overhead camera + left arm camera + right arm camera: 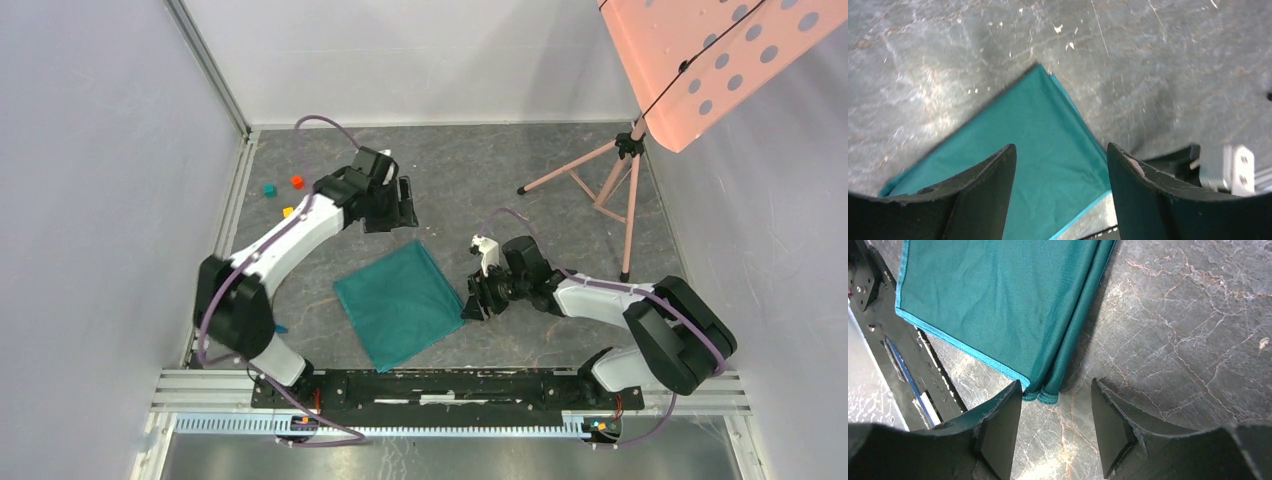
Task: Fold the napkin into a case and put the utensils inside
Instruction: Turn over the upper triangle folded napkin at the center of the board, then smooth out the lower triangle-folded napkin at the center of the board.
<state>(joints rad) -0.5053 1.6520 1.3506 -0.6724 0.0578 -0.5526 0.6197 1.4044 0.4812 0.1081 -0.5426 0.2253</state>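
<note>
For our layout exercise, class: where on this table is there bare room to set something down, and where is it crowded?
Bare table lies at the far middle, between the left claw and the tripod; also left of the napkin, beside the left arm. Crowded: the napkin's right corner, where the right claw sits, and the far-left cubes.

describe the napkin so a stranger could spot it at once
On the grey marbled table, look between the left arm and the right arm. The napkin lies flat there, a teal-green folded square. It is the only cloth, far bigger than the tiny coloured cubes at far left.
</note>
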